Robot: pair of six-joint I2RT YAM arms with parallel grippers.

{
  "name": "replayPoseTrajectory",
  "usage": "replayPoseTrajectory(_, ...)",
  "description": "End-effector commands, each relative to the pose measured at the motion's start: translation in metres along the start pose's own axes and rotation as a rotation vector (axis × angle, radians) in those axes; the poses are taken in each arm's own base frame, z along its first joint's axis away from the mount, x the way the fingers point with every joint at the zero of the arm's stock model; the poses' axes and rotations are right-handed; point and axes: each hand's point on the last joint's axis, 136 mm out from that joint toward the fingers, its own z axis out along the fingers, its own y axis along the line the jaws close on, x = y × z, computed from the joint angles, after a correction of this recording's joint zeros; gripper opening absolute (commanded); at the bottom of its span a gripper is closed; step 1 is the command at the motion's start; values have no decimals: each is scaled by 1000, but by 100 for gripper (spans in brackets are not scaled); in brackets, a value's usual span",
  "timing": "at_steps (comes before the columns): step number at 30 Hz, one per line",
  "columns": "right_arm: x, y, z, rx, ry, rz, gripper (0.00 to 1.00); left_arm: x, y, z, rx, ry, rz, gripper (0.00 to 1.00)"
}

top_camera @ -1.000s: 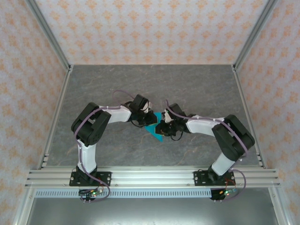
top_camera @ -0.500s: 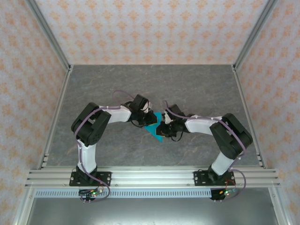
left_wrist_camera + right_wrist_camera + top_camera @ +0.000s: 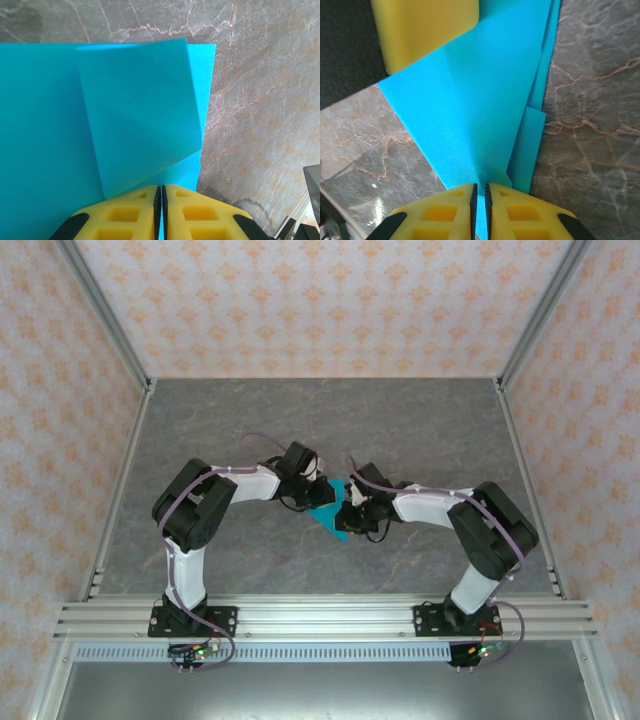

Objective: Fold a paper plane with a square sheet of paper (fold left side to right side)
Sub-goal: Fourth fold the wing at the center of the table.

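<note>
Pressing folded paper (image 3: 327, 517) | left fingers (image 3: 125, 217), right fingers (image 3: 515, 215) | long axis far-near, tip nearward

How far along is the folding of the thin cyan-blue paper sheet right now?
Done: the thin cyan-blue paper sheet already carries folds; a flap overlaps the layer beneath. In hand: nothing; the left gripper and right gripper are both shut and pressing on it. Left: it looks broad, not a narrow dart; more folds likely remain.
</note>
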Motion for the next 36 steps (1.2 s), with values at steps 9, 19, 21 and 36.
replayPoseTrajectory(9, 68, -44, -2, 189, 184, 39, 15, 23, 49, 9, -170, 60, -59, 14)
replayPoseTrajectory(19, 69, -38, -24, 188, 143, 2, 15, 22, 48, 8, -170, 59, -59, 14)
replayPoseTrajectory(21, 58, -25, -32, 158, 91, -11, 15, 22, 47, 8, -167, 57, -59, 14)
replayPoseTrajectory(36, -6, 36, -33, -44, -119, 0, 16, 21, 45, 7, -161, 54, -58, 14)
